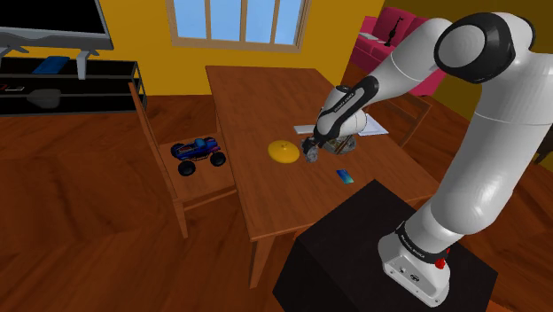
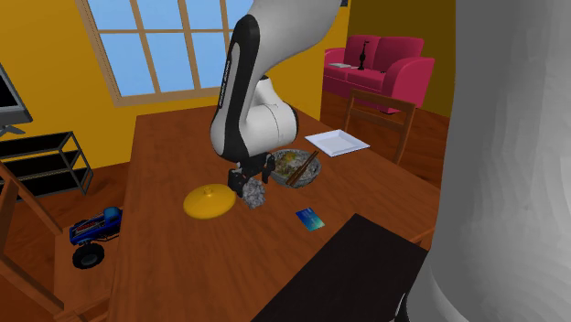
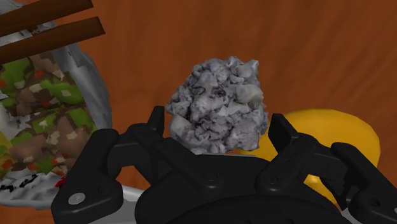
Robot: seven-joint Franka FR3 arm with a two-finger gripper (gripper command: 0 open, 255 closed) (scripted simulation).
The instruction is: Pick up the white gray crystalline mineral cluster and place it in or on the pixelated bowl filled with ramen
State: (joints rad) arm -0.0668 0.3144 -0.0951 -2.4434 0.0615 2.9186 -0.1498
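Hand (image 3: 219, 125): spread, a finger each side of the rock (image 3: 216, 95); touching is hard to see.
Risk: bumpy rock may slip out.
Bowl (image 3: 95, 79): close; hand could bump it.

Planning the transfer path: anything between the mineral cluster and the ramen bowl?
Nothing visible. The mineral cluster sits close beside the ramen bowl, with bare table between them. The yellow disc lies on the cluster's other side, off the path. The gripper hangs right at the cluster.
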